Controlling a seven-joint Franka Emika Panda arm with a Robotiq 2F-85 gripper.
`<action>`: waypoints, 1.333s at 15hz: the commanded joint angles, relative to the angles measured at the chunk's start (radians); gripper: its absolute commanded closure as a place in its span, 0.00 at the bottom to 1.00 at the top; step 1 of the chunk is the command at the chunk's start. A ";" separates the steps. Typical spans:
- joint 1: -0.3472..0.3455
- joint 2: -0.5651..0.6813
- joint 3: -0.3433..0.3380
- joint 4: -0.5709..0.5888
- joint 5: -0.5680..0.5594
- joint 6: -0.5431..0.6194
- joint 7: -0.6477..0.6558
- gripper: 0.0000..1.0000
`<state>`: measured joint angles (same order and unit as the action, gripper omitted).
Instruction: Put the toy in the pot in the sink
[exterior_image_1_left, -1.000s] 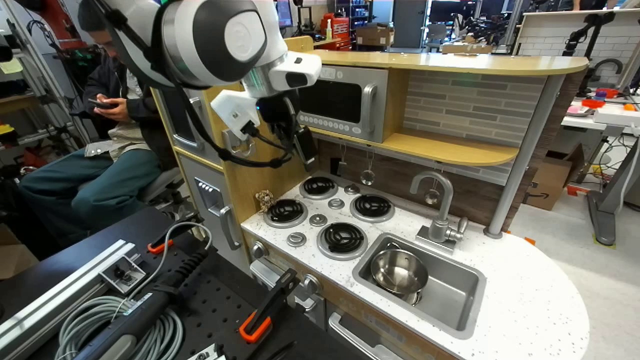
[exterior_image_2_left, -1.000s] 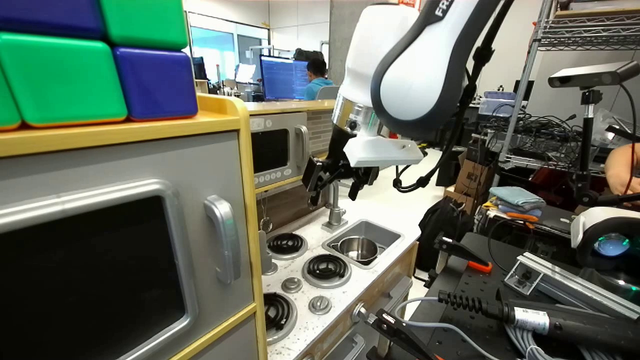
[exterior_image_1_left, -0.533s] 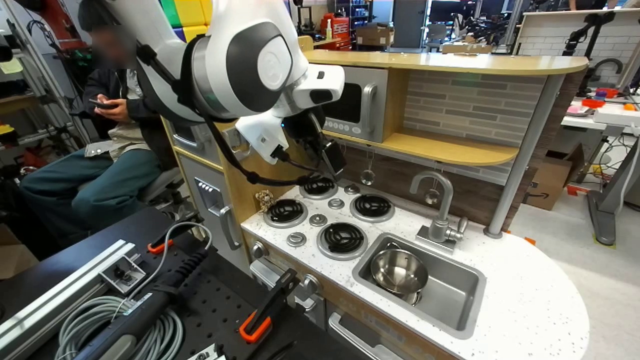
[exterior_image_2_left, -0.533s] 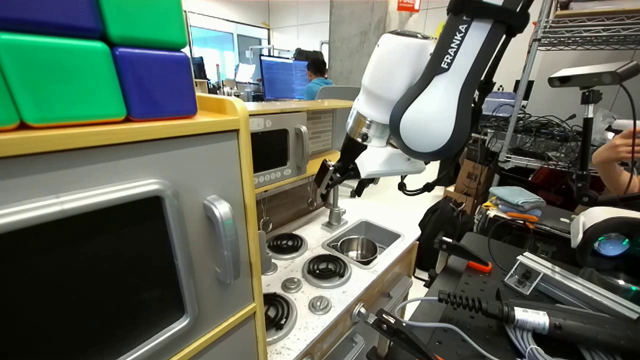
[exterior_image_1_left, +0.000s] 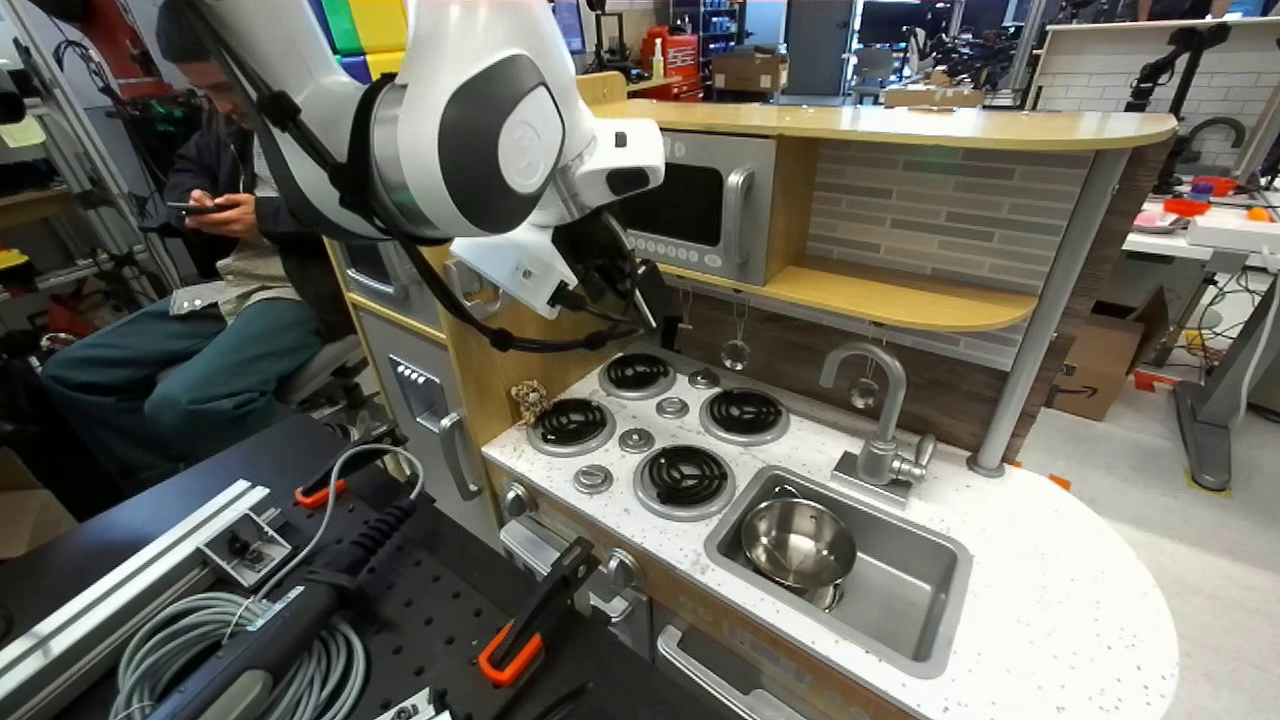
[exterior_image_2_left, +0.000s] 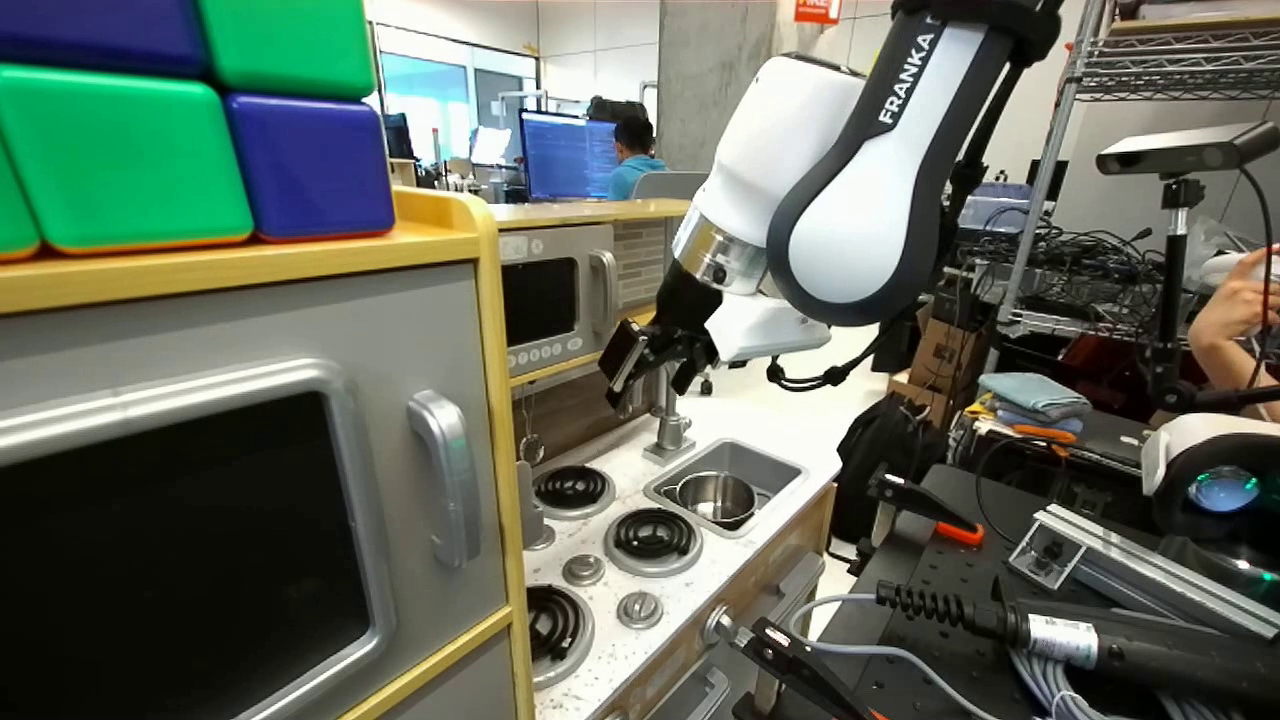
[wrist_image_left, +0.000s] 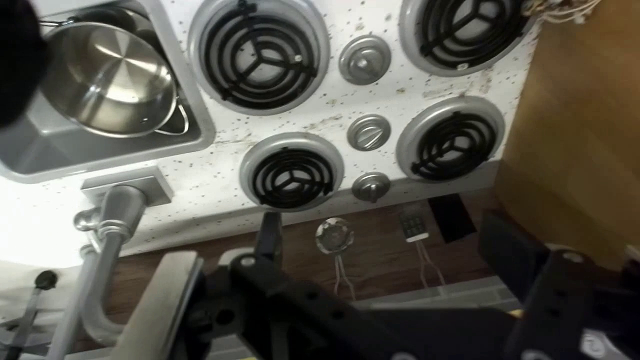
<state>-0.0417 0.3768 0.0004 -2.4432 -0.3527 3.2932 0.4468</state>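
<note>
- Silver metal pot sits in the sink at the end beside the burners, mouth facing up. Whether its body touches the sink wall can't be told.
- The gripper hangs above the counter, higher than the pot and well apart from it; in the wrist view the pot lies up and to the left of the fingers.
- Those fingers stand spread wide; between them shows the brown backboard with hanging utensils against it.
- A dark blurred shape fills the wrist view's upper left corner, covering one side of the pot and part of the sink.
- In an exterior view the gripper's black parts run together beside the white bracket, so the fingertips are hard to pick out; in an exterior view the upper faucet is hidden behind the gripper.
- A small tan bundle at the counter's corner is cut off by the wrist view's top edge; what it is can't be made out.
- Edges: the sink's rim, the faucet along one long side of it, the wooden side panel past the far burners, the microwave and the shelf.
- Room: air shows between gripper and counter, and sink floor beside the pot, away from the burners.
</note>
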 joint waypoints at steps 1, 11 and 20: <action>-0.266 0.087 0.274 0.019 -0.121 0.002 -0.021 0.00; -0.396 0.113 0.365 0.068 0.096 -0.285 -0.281 0.00; -0.336 0.091 0.327 0.094 0.211 -0.495 -0.570 0.00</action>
<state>-0.4166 0.5007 0.3474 -2.3582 -0.2384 2.8974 0.0725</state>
